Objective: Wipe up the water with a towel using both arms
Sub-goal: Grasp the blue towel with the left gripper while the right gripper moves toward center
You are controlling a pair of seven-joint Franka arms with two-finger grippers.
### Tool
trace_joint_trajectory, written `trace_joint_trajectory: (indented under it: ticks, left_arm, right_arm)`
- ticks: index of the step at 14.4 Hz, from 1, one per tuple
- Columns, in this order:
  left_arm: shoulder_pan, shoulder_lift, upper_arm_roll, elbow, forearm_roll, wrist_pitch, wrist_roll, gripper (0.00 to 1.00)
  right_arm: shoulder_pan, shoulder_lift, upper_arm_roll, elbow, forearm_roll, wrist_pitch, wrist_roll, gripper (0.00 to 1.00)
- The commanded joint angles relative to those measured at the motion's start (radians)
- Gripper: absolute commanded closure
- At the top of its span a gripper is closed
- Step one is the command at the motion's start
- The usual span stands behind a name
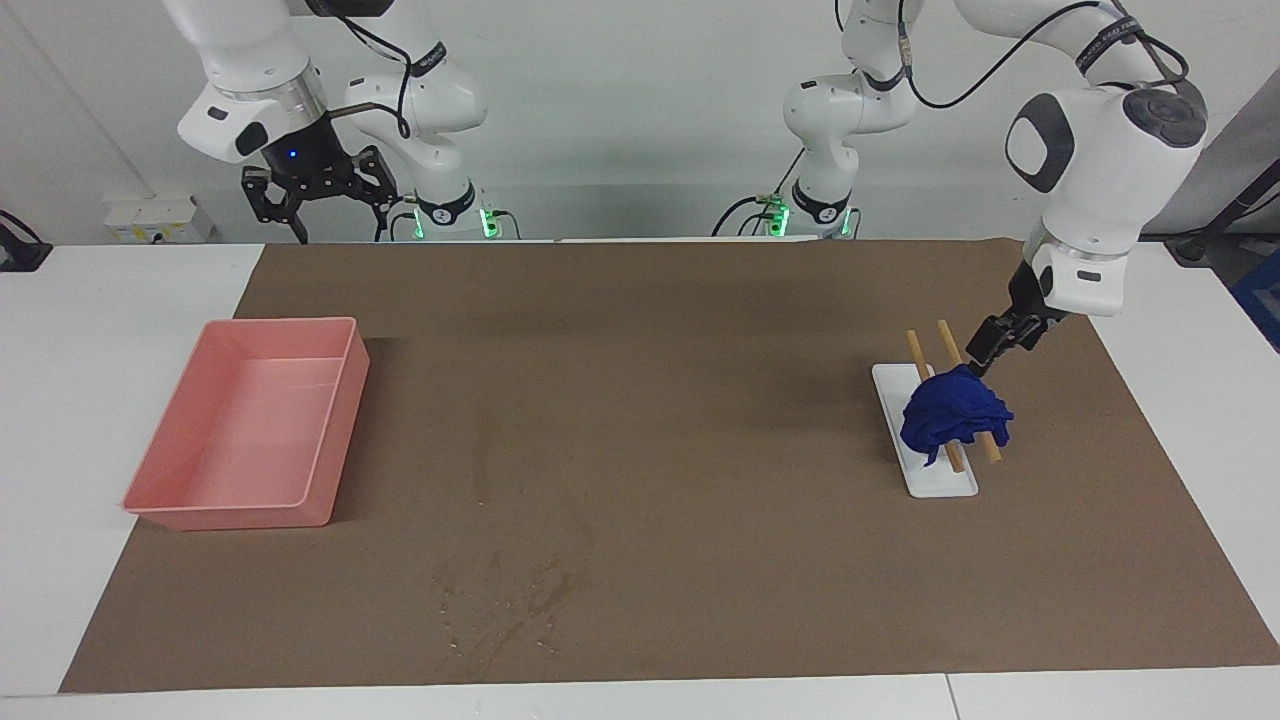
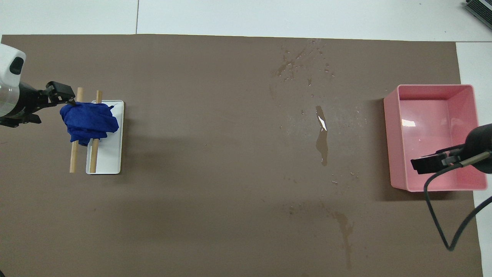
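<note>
Towel (image 1: 955, 418) ungrasped on its rack, my left gripper (image 1: 985, 357) open at its edge, right gripper (image 1: 315, 190) open, moving; water (image 1: 510, 600) unwiped.

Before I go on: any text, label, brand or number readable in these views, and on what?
None can be read.
Small dark markings on the two arm bases: too small to read.
Towel, pink bin, white slab: no text shows.
</note>
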Motion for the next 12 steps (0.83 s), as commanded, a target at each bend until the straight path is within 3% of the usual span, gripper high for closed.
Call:
trace_joint_trajectory:
  ticks: [1,8,11,12]
  left_arm:
    - [0.009,-0.039,-0.009,-0.123,0.009,0.103,-0.216,0.00]
    - [0.024,-0.023,-0.009,-0.220,0.006,0.304,-0.361,0.00]
    - [0.023,-0.003,-0.009,-0.224,0.006,0.374,-0.407,0.09]
    - [0.020,0.003,-0.008,-0.224,0.006,0.393,-0.406,0.17]
  right_arm:
    - [0.007,-0.051,-0.001,-0.116,0.061,0.111,-0.007,0.00]
    - [-0.005,-0.015,-0.002,-0.211,0.262,0.232,0.235,0.00]
    - [0.003,0.026,-0.002,-0.237,0.343,0.284,0.344,0.00]
    - [0.004,0.041,-0.002,-0.248,0.373,0.306,0.391,0.00]
